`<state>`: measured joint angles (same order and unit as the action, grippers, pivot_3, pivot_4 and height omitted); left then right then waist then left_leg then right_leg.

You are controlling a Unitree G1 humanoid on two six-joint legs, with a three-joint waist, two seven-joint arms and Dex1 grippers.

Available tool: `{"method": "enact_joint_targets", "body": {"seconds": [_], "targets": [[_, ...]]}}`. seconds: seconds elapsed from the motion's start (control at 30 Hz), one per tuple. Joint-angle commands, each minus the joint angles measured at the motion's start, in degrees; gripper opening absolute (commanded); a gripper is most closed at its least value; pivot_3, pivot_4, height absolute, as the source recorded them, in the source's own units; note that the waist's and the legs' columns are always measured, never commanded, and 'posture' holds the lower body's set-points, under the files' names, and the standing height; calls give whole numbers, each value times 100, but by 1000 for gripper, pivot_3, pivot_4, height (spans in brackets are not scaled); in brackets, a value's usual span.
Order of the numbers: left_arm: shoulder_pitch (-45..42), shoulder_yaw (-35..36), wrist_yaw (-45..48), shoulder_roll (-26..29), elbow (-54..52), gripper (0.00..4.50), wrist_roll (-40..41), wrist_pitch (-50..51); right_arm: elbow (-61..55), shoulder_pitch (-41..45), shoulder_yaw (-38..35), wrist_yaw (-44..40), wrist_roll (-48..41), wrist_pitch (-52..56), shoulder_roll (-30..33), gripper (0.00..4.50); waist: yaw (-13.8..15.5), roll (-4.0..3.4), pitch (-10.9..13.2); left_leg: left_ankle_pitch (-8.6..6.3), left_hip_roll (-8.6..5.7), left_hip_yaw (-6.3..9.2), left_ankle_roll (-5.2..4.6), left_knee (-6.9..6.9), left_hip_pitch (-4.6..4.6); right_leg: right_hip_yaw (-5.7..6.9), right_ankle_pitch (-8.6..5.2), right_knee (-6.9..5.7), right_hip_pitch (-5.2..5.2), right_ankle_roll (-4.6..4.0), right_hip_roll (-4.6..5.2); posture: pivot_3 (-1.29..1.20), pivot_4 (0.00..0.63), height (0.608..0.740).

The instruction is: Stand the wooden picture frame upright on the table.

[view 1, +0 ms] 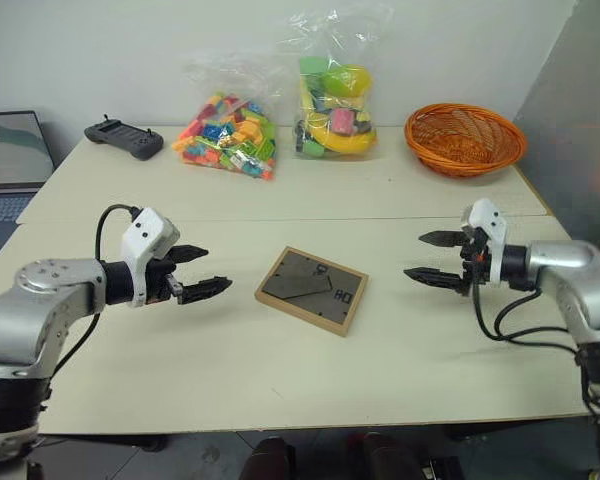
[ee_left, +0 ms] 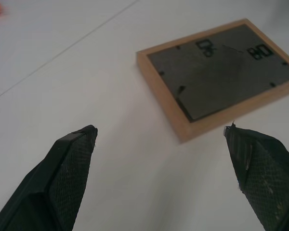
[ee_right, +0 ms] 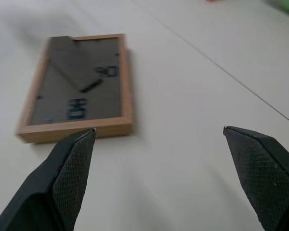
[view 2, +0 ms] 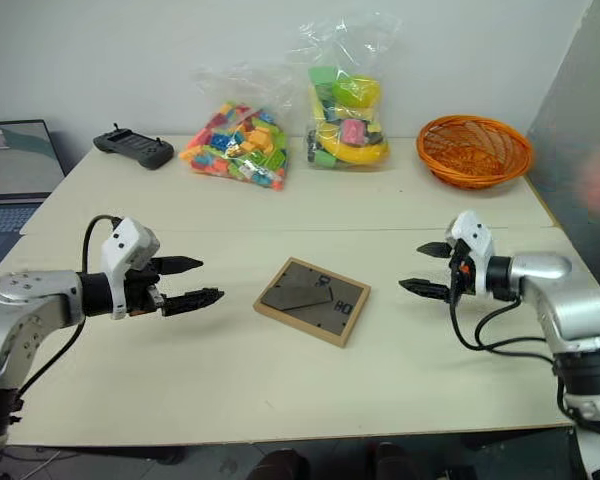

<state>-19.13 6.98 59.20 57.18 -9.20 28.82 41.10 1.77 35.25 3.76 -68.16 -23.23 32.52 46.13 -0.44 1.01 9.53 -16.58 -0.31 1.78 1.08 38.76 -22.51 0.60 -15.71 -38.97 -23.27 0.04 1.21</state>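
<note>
left wrist view gives me the closest look at the wooden picture frame [ee_left: 216, 77]: it lies face down, dark back panel up, with small black marks on the panel that could be characters, but i can't read them. from the head camera i see it flat on the table [view 1: 230, 380], just my side of the seam, turned at an angle, roughly midway between my two arms and touching neither. my left gripper [view 1: 202, 271] reaches in from the left, pointing toward the frame and tipped slightly down, its two black fingers spread wide with nothing between them. my right gripper [view 1: 432, 257] mirrors it from the right, also aimed inward at the frame, fingers wide apart and empty. at the far edge sit a black controller [view 1: 124, 137], two clear bags of coloured toys [view 1: 230, 132] and an orange basket [view 1: 465, 138]
</note>
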Motion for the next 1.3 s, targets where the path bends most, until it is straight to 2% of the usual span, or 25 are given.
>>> {"method": "enact_joint_targets", "body": {"seconds": [0.03,0.17,0.33,0.37,0.4,0.5,0.57,0.7,0.77,1.03,1.07,1.13,1.3], "targets": [[-225,-1,45,60,-3,4500,-79,-120,441,396,238,-427,163,-235,1,4487,3,1,0,0,0,0,0,0,-1,0,0,1,0,0,0,0,150,740],[-288,9,-201,-32,-23,4500,-212,-161,1053,791,430,-471,473,-589,-206,4487,7,7,6,0,1,-2,0,5,-9,0,0,-1,-5,0,0,0,150,740],[-44,157,-183,-88,-308,4500,55,77,1735,1079,608,-473,852,-1178,-502,4487,8,7,6,1,3,-12,2,6,-18,-7,1,-1,-16,0,2,0,150,740],[35,210,-158,-107,-401,4158,164,151,1941,1166,656,-454,942,-1292,-590,4500,6,8,6,1,3,-12,2,7,-18,-7,1,-1,-16,0,3,0,150,740],[88,250,-146,-118,-467,4097,238,197,2092,1231,679,-448,1010,-1369,-653,4500,4,7,6,1,4,-12,2,7,-18,-6,1,-2,-16,0,3,0,150,740],[289,326,-131,-86,-681,3389,313,180,2738,1542,823,-407,1329,-1829,-908,3972,-5,6,7,1,4,-12,2,7,-19,-7,1,-5,-19,-1,2,0,150,740],[342,332,-207,-129,-727,2961,315,182,3187,1733,863,-347,1494,-2107,-1077,3446,-8,5,8,2,4,-13,3,6,-18,-7,1,-5,-20,-1,2,0,150,740],[664,53,-412,-240,-783,2271,-56,-142,4081,2056,937,4,1909,-2644,-1458,2694,-22,5,7,2,4,-17,4,6,-18,-10,1,-5,-20,-1,3,0,150,740],[807,-129,-661,-436,-764,1926,-312,-334,4366,2151,961,144,2057,-2871,-1642,2322,-26,5,7,3,4,-18,4,6,-18,-11,1,-4,-20,-1,3,0,150,740],[1057,-643,-942,-1140,-768,59,-611,-624,4995,2176,1036,376,2487,-3467,-2024,263,-3,6,7,3,3,-20,5,8,-21,-10,2,-8,-22,-2,7,0,150,740],[1067,-716,-936,-1168,-765,2,-662,-658,4976,2147,1041,370,2508,-3487,-2050,60,-4,5,7,3,3,-20,5,8,-22,-10,2,-7,-22,-2,7,0,150,740],[1062,-870,-959,-1250,-725,2,-775,-730,4751,1994,1091,156,2497,-3453,-2062,60,-7,5,7,3,4,-20,5,8,-20,-11,2,-8,-22,-1,7,0,150,740],[602,-1360,-1094,-1552,134,2,-1439,-1345,3192,1197,1320,-524,2328,-2894,-1933,60,25,4,6,2,3,-18,3,8,-21,-7,2,-8,-20,-1,7,0,150,740]]}}
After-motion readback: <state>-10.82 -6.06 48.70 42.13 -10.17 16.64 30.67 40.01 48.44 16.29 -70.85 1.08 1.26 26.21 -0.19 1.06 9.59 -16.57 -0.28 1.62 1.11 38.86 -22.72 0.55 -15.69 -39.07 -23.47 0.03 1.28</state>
